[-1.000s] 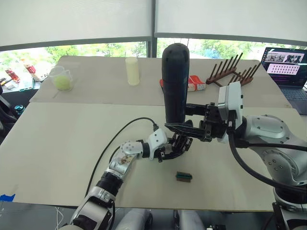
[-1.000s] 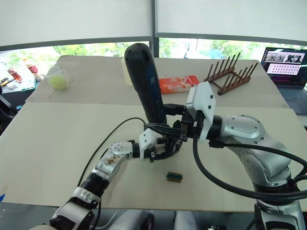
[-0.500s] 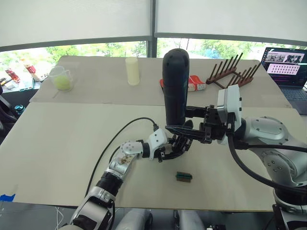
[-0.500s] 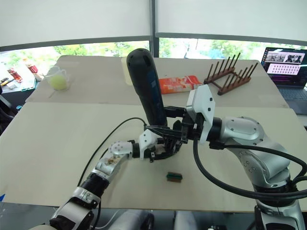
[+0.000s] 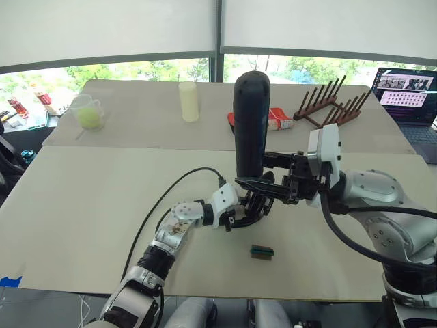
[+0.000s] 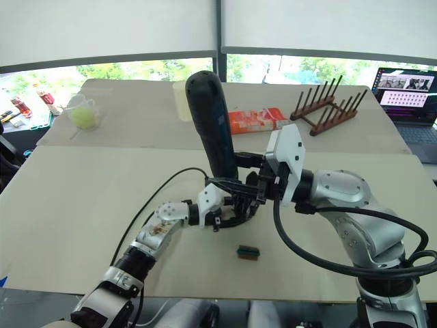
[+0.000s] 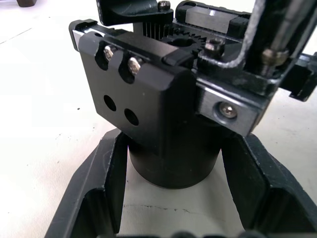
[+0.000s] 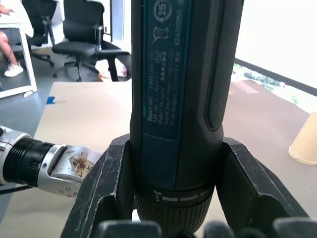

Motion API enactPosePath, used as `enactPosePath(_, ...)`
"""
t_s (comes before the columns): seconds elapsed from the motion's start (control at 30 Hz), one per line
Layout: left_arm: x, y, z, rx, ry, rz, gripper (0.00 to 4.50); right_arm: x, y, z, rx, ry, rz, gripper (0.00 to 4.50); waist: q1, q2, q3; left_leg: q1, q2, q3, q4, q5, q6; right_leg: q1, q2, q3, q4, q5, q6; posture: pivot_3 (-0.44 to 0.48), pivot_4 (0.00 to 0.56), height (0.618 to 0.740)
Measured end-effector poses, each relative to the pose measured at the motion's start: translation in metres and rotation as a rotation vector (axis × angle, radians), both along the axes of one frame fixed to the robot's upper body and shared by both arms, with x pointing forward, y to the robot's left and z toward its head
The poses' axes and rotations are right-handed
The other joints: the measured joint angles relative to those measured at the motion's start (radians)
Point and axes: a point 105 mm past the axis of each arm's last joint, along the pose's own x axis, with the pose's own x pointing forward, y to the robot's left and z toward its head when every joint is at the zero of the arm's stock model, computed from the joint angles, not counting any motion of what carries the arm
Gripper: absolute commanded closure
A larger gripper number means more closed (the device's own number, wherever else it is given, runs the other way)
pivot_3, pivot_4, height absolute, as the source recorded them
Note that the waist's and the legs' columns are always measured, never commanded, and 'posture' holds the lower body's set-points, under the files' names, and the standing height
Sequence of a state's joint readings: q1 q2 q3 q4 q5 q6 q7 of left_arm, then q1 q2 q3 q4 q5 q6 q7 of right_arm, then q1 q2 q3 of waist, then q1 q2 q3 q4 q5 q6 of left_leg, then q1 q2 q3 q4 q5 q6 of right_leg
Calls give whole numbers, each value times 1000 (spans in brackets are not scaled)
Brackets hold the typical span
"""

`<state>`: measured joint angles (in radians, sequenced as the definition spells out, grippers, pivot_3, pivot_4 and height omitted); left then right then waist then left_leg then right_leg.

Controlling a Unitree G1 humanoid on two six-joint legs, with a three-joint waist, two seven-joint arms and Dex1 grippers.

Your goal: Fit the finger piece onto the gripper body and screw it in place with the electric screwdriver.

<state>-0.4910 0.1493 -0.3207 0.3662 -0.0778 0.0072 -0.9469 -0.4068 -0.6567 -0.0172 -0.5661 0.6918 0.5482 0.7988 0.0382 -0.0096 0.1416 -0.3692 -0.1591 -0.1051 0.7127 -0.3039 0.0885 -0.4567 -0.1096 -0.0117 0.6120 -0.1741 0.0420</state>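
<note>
Left eye view, one electric screwdriver (image 5: 250, 123) held upright, bit down, clamped by right gripper (image 5: 273, 184), one gripper body (image 7: 158, 114) clamped by left gripper (image 5: 254, 208)

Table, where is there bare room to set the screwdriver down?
The near table is bare to the robot's left of the cable, and on the right only in a small strip just right of the small block. The middle is crowded: left hand holds the gripper body, right hand the screwdriver.
</note>
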Motion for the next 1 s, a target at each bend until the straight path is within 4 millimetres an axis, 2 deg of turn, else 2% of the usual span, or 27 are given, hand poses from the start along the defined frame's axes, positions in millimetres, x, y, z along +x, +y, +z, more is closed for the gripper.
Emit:
enactPosePath(0.17,1,0,0,2,1,3,2235,0,-3,-3,29,-9,-6,2586,0,0,0,1,0,0,0,0,0,0,1,0,0,0,0,0,150,740)
enactPosePath(0.6,4,0,-2,16,8,-6,2235,9,1,-4,-40,25,26,2586,5,0,-1,3,0,0,0,0,0,4,0,0,0,0,0,0,150,740)
enactPosePath(0.87,5,0,-5,21,15,-7,2235,10,-3,-12,6,37,39,2586,5,0,-2,13,1,0,-2,-1,0,14,1,0,-1,0,0,0,150,740)
enactPosePath(1.0,7,1,-5,27,18,-7,2235,14,-2,-15,31,-3,26,2586,4,1,-2,17,1,0,-3,-5,-5,18,1,1,-2,-1,1,0,150,740)
